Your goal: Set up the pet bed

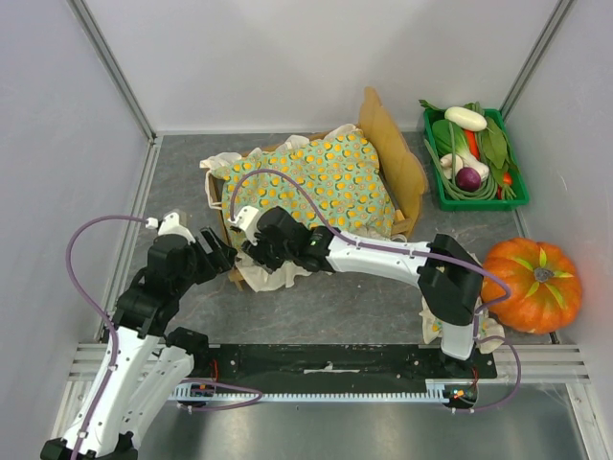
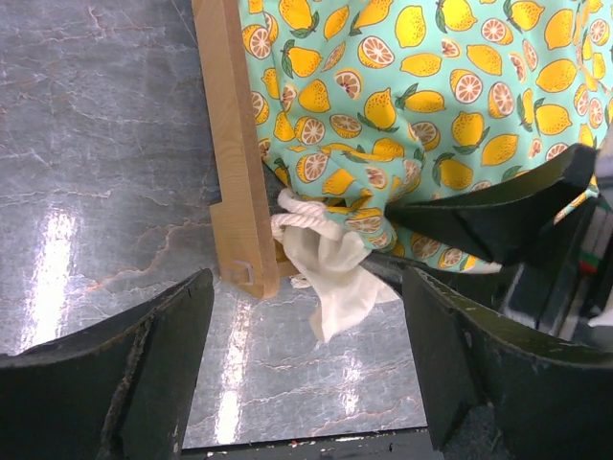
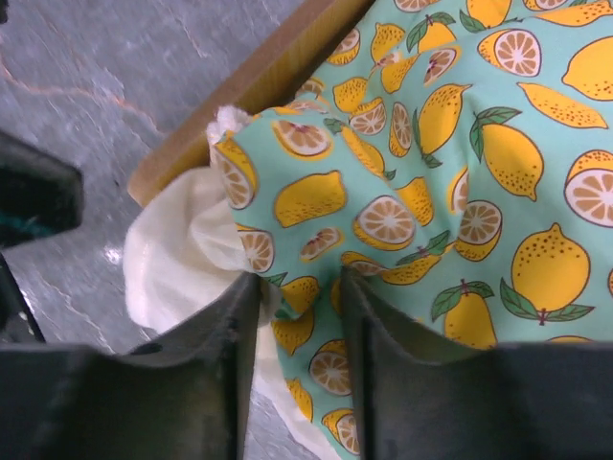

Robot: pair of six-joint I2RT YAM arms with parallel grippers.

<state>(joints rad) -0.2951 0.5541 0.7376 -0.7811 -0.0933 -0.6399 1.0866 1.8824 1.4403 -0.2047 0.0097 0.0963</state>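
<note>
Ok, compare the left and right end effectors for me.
The left end effector gapes wide, gripping nothing; the right end effector is narrowly parted, with a fold of the lemon-print blanket in its gap. The left faces a wooden corner of the pet bed and the table; the right is over the blanket. Both are at the bed's near end.

The left arm (image 1: 139,369) and the right arm (image 1: 378,257) are built alike: smooth white shell links joined by chunky black joint housings. A thin lilac cable (image 1: 69,264) loops loosely off the left arm, and a second lilac cable (image 1: 273,173) arcs off the right arm's wrist. Each wrist carries a small white block (image 1: 244,218). The left gripper (image 2: 306,287) has broad matte black fingers (image 2: 124,374), worn grey along their curved edges; the right gripper (image 3: 299,287) has matching black fingers (image 3: 407,383)
</note>
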